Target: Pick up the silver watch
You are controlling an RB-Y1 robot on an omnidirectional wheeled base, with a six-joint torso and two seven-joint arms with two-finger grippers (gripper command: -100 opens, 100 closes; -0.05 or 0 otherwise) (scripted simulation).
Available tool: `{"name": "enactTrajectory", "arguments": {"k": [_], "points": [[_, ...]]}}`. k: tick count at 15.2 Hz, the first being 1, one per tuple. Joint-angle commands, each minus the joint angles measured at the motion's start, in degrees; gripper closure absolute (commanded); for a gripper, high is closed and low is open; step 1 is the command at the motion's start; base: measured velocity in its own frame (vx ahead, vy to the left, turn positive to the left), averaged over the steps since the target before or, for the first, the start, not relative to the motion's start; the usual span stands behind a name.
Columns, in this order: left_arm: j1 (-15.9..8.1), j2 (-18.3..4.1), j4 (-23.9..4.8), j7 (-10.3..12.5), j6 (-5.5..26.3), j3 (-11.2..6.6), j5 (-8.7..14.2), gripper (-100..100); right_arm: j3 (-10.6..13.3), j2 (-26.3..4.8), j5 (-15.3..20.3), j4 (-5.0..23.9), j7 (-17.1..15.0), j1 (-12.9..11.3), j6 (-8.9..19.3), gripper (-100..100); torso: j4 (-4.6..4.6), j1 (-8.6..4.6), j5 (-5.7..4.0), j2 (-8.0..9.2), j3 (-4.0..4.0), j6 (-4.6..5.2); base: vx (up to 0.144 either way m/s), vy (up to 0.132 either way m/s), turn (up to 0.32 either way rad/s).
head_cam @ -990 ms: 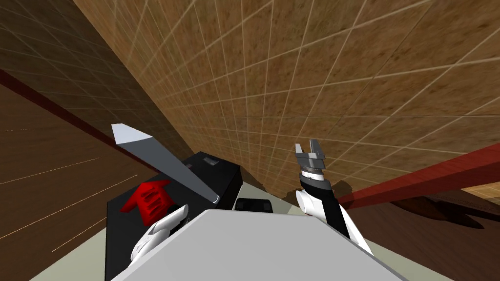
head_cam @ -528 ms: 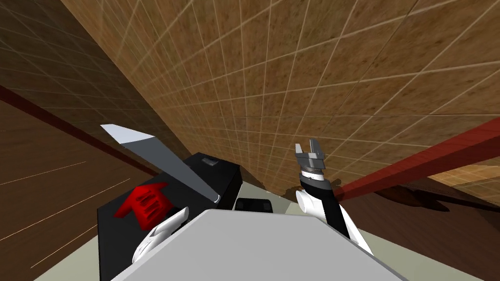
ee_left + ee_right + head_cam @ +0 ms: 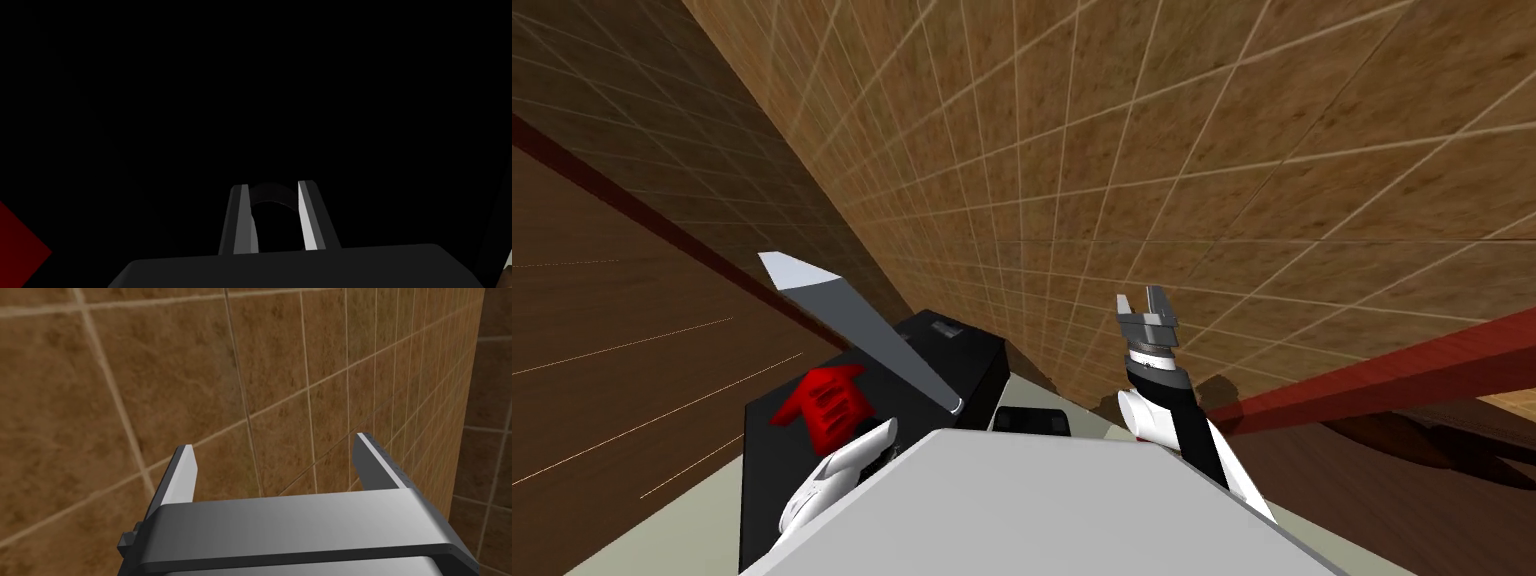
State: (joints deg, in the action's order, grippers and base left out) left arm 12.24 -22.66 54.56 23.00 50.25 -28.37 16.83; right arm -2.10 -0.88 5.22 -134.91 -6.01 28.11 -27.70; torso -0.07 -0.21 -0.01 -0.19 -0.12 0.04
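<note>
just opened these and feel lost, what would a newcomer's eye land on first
A bright red ridged block sits on the black cabinet at my left, a long grey slab slanting beside it. The open right pincer stands raised before the brown tiled wall. The left pincer is shut on a dark curved band.

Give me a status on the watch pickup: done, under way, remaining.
Done, apparently: the left gripper is shut on a dark curved band, likely the watch's strap, in front of a black surface. In hand: that grip; whether the band is off the surface I cannot tell. Left: lifting it clear. The right gripper is open and idle.
</note>
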Motion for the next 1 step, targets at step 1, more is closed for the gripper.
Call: {"name": "enactTrajectory", "arguments": {"k": [1], "points": [[0.0, 0.0, 0.0, 0.0, 0.0, 0.00, 0.0, 100, 0.0, 0.0, 0.0, 0.0, 0.0, 0.0, 0.0, 0, 0.00, 0.00, 0.00, 0.00, 0.00, 0.00, 0.022, -0.019, 0.036]]}}
